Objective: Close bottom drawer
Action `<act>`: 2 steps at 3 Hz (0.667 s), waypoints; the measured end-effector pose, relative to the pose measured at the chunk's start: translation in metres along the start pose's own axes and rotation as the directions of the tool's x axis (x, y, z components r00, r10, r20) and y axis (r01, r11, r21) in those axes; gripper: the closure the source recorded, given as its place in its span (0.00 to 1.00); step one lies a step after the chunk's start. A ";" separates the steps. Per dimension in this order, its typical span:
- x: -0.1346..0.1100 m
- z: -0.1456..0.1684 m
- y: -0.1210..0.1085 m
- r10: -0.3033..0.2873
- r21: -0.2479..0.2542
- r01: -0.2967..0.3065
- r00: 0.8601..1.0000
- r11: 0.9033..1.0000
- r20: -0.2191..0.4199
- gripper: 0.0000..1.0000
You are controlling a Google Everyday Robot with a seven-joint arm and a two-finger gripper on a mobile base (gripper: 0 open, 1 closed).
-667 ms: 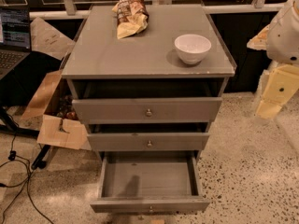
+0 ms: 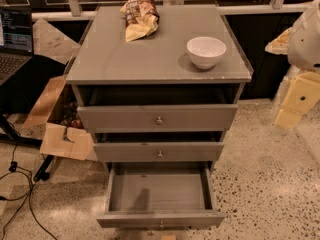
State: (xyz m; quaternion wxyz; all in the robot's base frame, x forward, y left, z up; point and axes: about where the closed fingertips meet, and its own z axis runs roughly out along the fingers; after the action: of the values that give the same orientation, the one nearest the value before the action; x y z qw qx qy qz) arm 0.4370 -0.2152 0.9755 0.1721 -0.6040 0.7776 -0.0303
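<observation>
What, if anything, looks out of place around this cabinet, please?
The bottom drawer hangs pulled far out and empty, while the middle drawer and top drawer sit only slightly ajar. The claw is off to the right of the cabinet, clear of it.

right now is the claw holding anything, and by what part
nothing: the claw hangs off to the right of the cabinet, clear of the bottom drawer, which stands pulled out, its knob untouched

One grey wooden cabinet [image 2: 160,79] has three drawers, the open bottom drawer [image 2: 160,191] included, each with one small round brass knob [image 2: 159,120]. Its top surface [image 2: 115,54] carries one round white bowl [image 2: 206,51] and one crumpled brown chip bag [image 2: 140,15]. One pale robot hand [image 2: 300,101] hangs right of the cabinet.
</observation>
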 end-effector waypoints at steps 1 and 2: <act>0.000 0.013 0.006 -0.010 -0.013 0.011 0.997 1.000 0.070 0.00; -0.014 0.049 0.025 -0.004 -0.060 0.021 0.963 0.998 0.269 0.00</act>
State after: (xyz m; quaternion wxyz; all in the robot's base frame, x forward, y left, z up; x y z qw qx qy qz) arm 0.4311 -0.1877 0.9265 0.2570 -0.6126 0.7437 0.0750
